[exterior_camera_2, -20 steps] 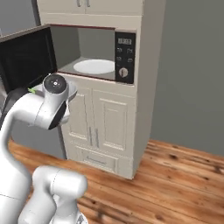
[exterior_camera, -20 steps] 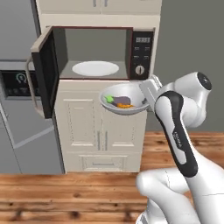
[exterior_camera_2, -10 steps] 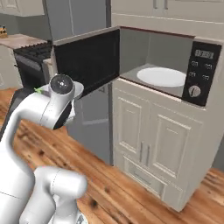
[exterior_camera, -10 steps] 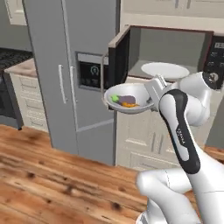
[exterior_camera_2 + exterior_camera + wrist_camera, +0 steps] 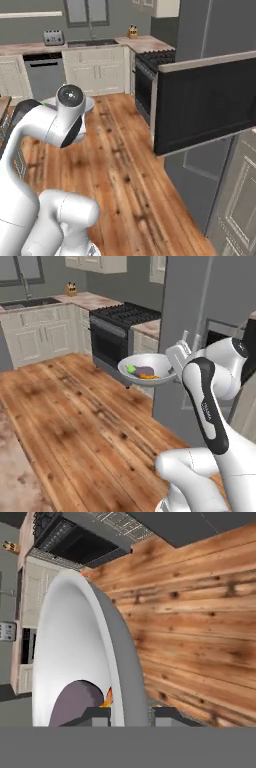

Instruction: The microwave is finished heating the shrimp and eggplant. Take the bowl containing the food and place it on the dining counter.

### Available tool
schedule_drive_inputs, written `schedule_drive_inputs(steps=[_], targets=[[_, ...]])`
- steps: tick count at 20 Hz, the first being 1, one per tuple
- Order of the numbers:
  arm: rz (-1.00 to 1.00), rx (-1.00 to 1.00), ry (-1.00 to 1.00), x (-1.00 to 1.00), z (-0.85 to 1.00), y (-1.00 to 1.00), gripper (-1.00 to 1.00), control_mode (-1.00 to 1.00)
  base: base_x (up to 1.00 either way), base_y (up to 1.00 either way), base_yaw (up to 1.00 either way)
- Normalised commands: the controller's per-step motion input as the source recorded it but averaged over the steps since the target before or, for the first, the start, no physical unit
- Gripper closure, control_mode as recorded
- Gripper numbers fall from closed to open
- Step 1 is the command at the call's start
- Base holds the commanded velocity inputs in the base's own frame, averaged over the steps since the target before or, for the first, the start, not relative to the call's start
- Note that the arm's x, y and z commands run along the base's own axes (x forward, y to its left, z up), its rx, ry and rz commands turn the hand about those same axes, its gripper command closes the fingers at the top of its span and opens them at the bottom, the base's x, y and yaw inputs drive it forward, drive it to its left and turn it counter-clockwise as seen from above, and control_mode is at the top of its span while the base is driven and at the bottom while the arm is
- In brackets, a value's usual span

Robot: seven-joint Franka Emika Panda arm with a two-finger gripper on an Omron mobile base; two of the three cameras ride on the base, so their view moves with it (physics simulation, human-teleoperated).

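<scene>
My gripper (image 5: 173, 362) is shut on the right rim of the grey-silver bowl (image 5: 142, 367) and holds it level in the air, above the wood floor. In the bowl lie the dark purple eggplant (image 5: 144, 371) with its green end and the small orange shrimp (image 5: 148, 376). In the hand view the bowl (image 5: 112, 637) is seen edge-on, its rim between my fingertips (image 5: 98, 714), with the eggplant (image 5: 75, 704) and the shrimp (image 5: 107, 699) inside. The microwave door (image 5: 205, 105) stands open at the right. A mottled tan slab, the dining counter (image 5: 15, 476), shows at the lower left.
The grey fridge (image 5: 187, 311) stands just behind the bowl. A black stove (image 5: 122, 318) and cream cabinets (image 5: 45, 336) run along the far wall, with a dishwasher (image 5: 42, 75) and a toaster (image 5: 52, 36). Wood floor (image 5: 85, 421) lies open to the left.
The whole picture has swung from the microwave cabinet past the fridge to the stove and floor, so the base has turned. The bowl has stayed in my gripper.
</scene>
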Motion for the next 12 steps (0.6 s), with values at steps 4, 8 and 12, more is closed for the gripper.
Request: schedule_drive_inputs(steps=[4, 8, 12], targets=[[0.00, 0.00, 0.00, 0.00, 0.00, 0.00, 1.00, 1.00, 0.63, 0.00, 0.72], [0.00, 0.00, 0.00, 0.00, 0.00, 0.00, 1.00, 1.00, 0.74, -0.21, 0.67], [0.00, 0.00, 0.00, 0.00, 0.00, 0.00, 1.00, 1.00, 0.86, -0.62, 0.58]])
